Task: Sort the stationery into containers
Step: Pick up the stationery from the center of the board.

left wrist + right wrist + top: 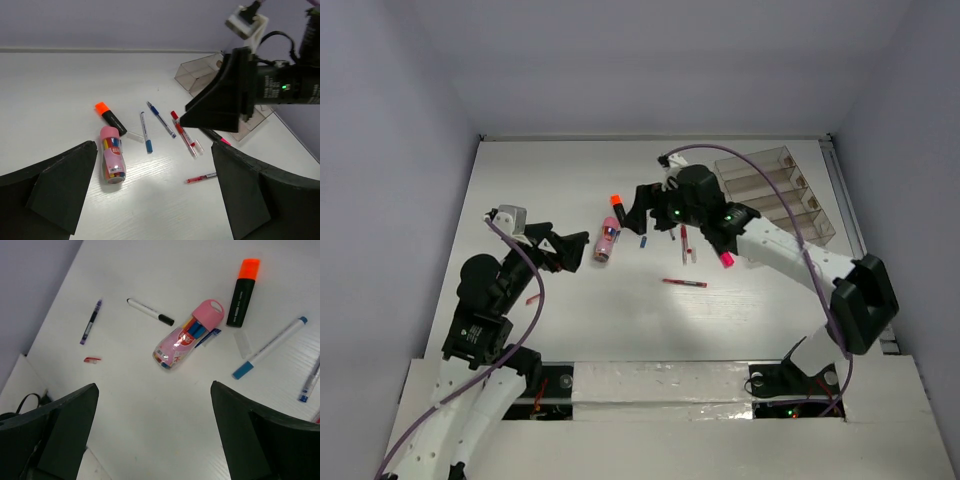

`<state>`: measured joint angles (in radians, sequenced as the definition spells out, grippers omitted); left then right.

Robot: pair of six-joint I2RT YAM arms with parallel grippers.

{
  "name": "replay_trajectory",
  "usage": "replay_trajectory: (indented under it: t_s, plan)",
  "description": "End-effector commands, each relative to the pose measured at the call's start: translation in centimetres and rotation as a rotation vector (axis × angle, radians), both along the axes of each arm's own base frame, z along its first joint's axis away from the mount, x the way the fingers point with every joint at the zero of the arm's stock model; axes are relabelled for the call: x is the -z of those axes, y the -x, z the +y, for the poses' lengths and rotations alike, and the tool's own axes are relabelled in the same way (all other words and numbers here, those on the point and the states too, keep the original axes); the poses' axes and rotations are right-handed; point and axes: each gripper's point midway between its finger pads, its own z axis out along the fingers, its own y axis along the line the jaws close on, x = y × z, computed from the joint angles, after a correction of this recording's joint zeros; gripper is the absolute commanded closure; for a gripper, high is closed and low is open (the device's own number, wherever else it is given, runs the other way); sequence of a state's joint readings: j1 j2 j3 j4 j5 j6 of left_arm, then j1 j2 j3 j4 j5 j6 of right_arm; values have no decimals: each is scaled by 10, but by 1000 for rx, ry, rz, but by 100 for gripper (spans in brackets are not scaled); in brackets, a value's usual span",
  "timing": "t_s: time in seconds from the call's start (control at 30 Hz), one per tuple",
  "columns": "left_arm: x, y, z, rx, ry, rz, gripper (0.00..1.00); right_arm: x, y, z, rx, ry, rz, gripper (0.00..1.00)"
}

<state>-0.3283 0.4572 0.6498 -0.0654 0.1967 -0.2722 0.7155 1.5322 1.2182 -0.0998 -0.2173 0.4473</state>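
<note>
The clear organiser sits at the upper right of the top view, its four long compartments side by side. The right arm reaches across in front of it. In the left wrist view that arm's dark wrist covers its middle and leaves both ends showing.

The stationery lies loose on the white surface around mid-frame, apart from the organiser. Counted across the wrist views:
- one pink-capped tube on its side, holding coloured pens
- one orange-capped highlighter just beside the tube's cap
- one white pen with a blue cap
- one blue pen, cut off at the right edge of the right wrist view
- three red pens, two side by side and one apart
- one white marker with a black cap
- one purple pen
- one small red piece

A pink highlighter pokes out from under the right arm, its body hidden. A small pale piece beside the white pen is too small to identify.

The left tool has its fingers spread wide with nothing between them, and so does the right tool.
</note>
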Motion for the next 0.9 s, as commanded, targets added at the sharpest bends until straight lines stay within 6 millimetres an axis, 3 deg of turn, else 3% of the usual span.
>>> replay_trajectory:
  t_s: [0.0, 0.03, 0.07, 0.1, 0.2, 0.3, 0.33, 0.53, 0.73, 0.87]
  plan:
    - [-27, 3, -2, 26, 16, -74, 1, 17, -10, 21, 63, 117, -15, 0]
    - [-26, 3, 0, 16, 15, -71, 1, 25, -5, 31, 48, 146, -6, 0]
    - [-26, 3, 3, -2, 18, -71, 1, 20, -14, 34, 67, 150, -20, 0]
    - [-27, 3, 4, -10, 18, -72, 1, 44, -15, 40, 70, 208, 14, 0]
    - [-29, 6, 4, -8, 22, -81, 1, 65, -30, 45, 122, 281, 29, 1]
    - [-30, 8, 2, 3, 24, -85, 1, 72, -36, 56, 146, 301, 28, 1]
    - [-30, 8, 3, 1, 24, -85, 1, 86, -39, 57, 156, 325, 45, 1]
    - [-27, 10, -4, 26, 23, -74, 1, 107, -52, 69, 182, 343, 78, 13]
    - [-27, 11, -5, 30, 22, -71, 1, 124, -55, 85, 173, 347, 108, 16]
    - [-28, 12, -4, 27, 21, -77, 1, 136, -57, 90, 174, 349, 126, 27]
